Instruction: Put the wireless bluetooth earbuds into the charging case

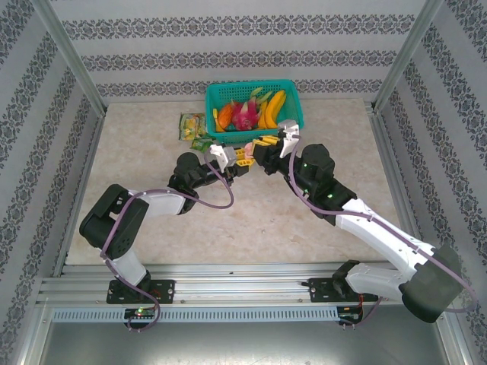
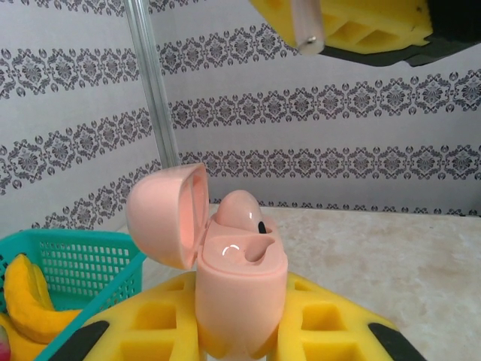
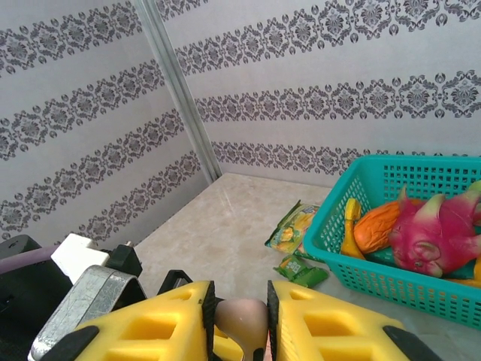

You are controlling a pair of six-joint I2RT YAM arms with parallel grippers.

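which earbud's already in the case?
The earbud seated in the open pink case in the left pincer; the other earbud is clamped in the right pincer.

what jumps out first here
An open pink charging case, one earbud already seated, stands clamped in the left end effector. The right end effector pinches a second earbud. Beyond them, a teal basket of bright fruit sits at the far side of the table.

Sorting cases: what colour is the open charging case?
Pale pink case, best in left wrist view.
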